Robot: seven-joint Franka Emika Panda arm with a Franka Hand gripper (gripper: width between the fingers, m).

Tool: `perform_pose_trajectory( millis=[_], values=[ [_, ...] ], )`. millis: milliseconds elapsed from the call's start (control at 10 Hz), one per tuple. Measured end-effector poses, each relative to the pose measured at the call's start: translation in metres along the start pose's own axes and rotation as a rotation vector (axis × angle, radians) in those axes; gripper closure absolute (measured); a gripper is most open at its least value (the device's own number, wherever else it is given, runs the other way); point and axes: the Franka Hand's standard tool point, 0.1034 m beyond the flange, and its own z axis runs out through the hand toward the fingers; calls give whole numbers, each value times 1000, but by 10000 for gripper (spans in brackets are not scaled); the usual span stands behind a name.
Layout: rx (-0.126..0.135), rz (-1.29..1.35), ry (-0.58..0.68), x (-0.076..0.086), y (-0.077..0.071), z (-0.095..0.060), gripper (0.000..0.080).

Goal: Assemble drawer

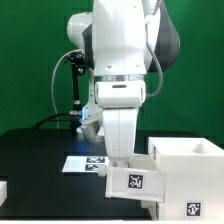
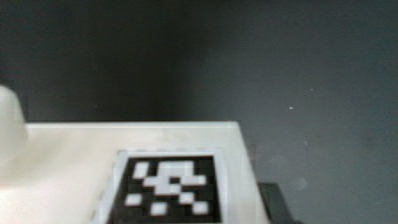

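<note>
My gripper [image 1: 121,168] points down at the front middle of the table and is shut on a small white drawer tray [image 1: 135,182] with a square tag, held slightly tilted just left of the large white boxy housing [image 1: 190,168]. In the wrist view the tray's white wall and tag [image 2: 173,186] fill the lower part, with one dark finger [image 2: 272,203] against its edge. A rounded white part [image 2: 9,125] shows at the frame's edge. A second white part [image 1: 4,190] lies at the exterior view's far left edge, mostly cut off.
The marker board [image 1: 82,162] lies flat on the black table [image 1: 40,150] behind the gripper. A black camera stand [image 1: 76,85] rises at the back left. A green wall is behind.
</note>
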Motion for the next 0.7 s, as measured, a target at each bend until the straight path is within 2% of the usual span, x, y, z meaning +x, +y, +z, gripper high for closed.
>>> perform_pose_trajectory(
  millis=[400,700],
  values=[
    [-37,-16,9,-2,0,2,761],
    [-48,-24,11,-5,-1,2,761]
  ],
)
